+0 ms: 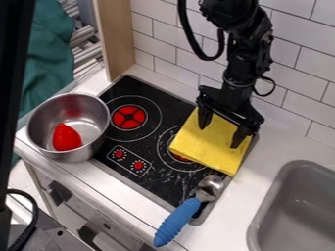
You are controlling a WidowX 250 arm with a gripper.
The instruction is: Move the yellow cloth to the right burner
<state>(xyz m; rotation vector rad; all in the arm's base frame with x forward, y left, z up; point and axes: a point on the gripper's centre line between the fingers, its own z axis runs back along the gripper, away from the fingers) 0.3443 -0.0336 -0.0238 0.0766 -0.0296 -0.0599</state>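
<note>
The yellow cloth lies over much of the right burner, with a sliver of the red centre peeping out by its lower edge. The hand is over the cloth's upper part, its two fingers spread wide with yellow fabric in view between them.

Just beside the cloth's lower corner is the metal bowl of a big spoon, which rests at the stove's near right corner; its blue handle slants out over the front of the bench. Over on the left, a steel pot overlaps the stove's edge close to the left burner, with a red object inside. A grey sink is set into the bench on the right, and white tiles run behind.

As for writing, small white marks ring the two red dials on the stove, too small to make out.
</note>
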